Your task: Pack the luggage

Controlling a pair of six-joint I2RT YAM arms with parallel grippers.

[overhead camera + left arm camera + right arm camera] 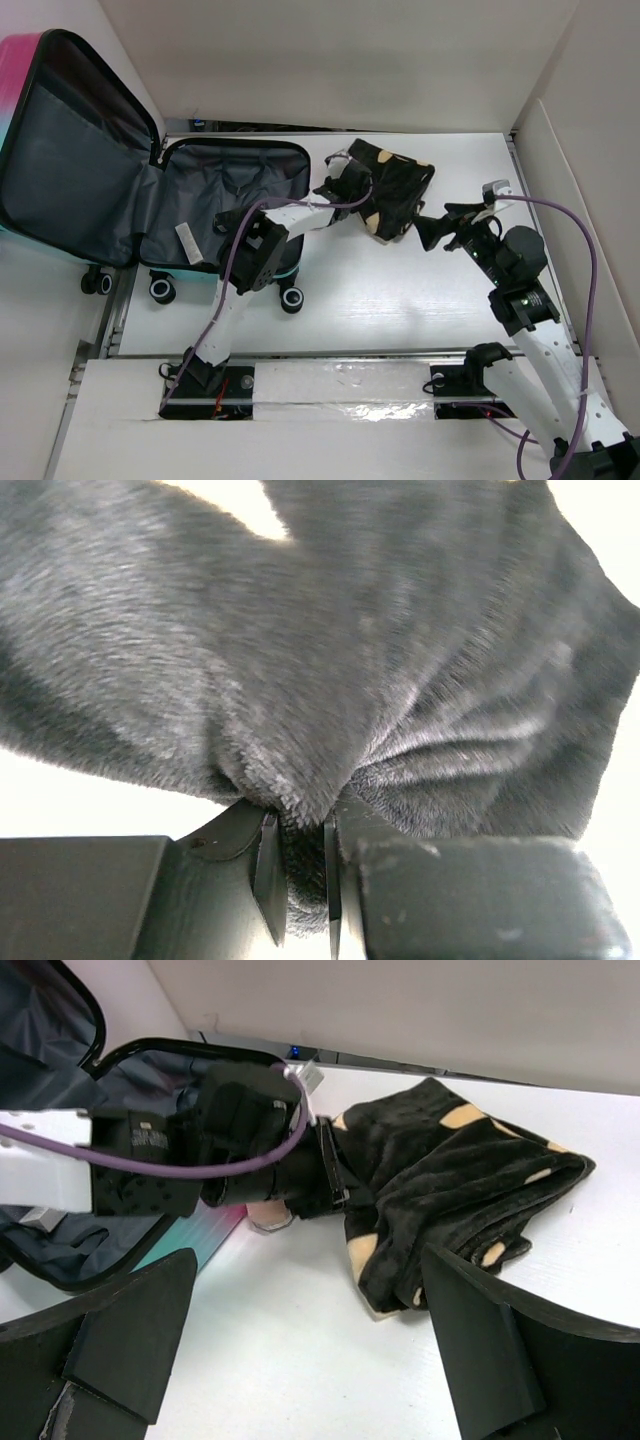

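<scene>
Cloth (398,180) pinched beside the luggage (215,170)
My left gripper (298,875) grips it right of the luggage; my right gripper (305,1350) gapes.

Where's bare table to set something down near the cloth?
Bare table lies between the cloth and the near rail, right of the luggage. Crowded at the cloth: left gripper clamps it, right gripper open beside it.

The luggage (85,150) shell fades pink to teal, lining dark grey; the cloth (400,185) is black with tan spots; worktop (400,295) white.
</scene>
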